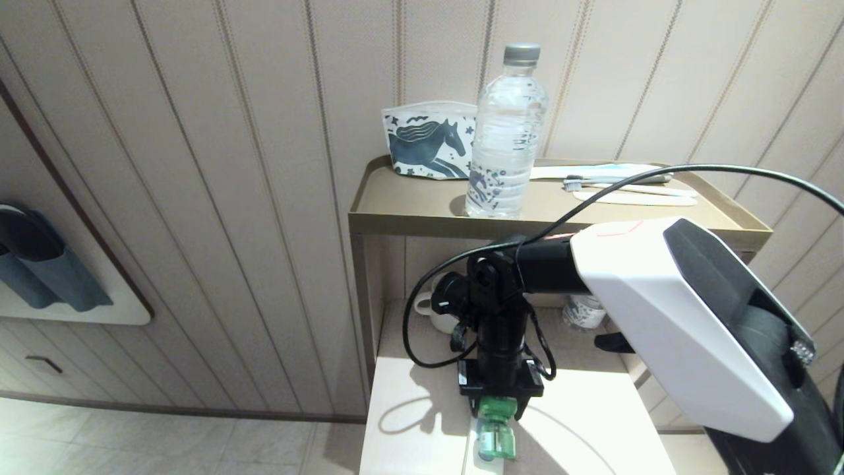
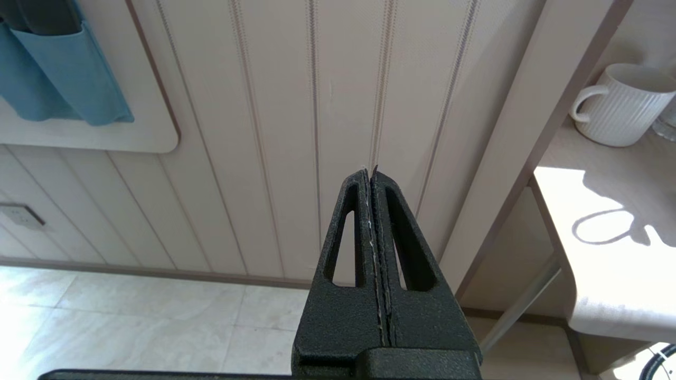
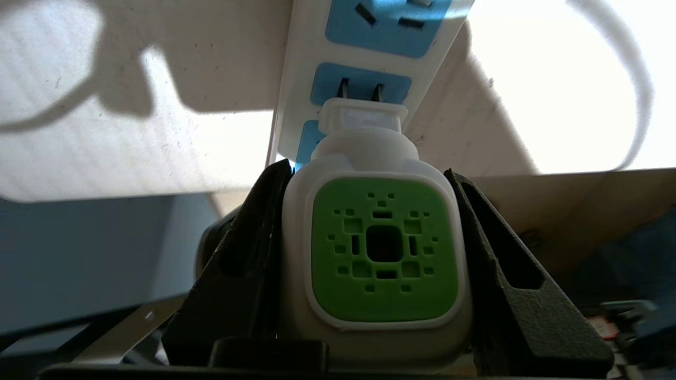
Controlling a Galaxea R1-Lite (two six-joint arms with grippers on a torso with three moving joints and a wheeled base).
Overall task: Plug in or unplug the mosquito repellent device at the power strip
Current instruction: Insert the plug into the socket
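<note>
So the right gripper point(image 3: 377, 232) is clamped on the mosquito repellent device point(image 3: 383, 248), one rough black textured finger point(image 3: 248, 264) pressed against each side of its smooth white rounded-square body. The face toward the wrist camera is a matte green panel with a square hole in the middle and a scatter of little square and rectangular vent cutouts around it. No brand or lettering anywhere on it that I can read.

The device sits right over the power strip point(image 3: 301, 79), a glossy white plastic bar with blue socket faces lying on a pale, slightly speckled tabletop point(image 1: 409, 409). Its two metal prongs show just at a blue socket, but whether they're actually part way in or only touching the slots, honestly can't tell from this angle. From the head camera you can see the clear green bottle end of the device poking out below the gripper, near the table's front edge.

The left gripper point(image 2: 372, 177) is off to the side, pointing at a ribbed beige wall panel, its fingers pressed flat together with nothing between them.

Up on the brown shelf point(image 1: 409, 211) there's a ridged clear water bottle point(image 1: 506, 138) with a grey cap (label print too small to read) and a white pouch point(image 1: 428, 142) with a dark blue horse drawing. A ribbed white mug point(image 2: 623, 105) sits underneath.
</note>
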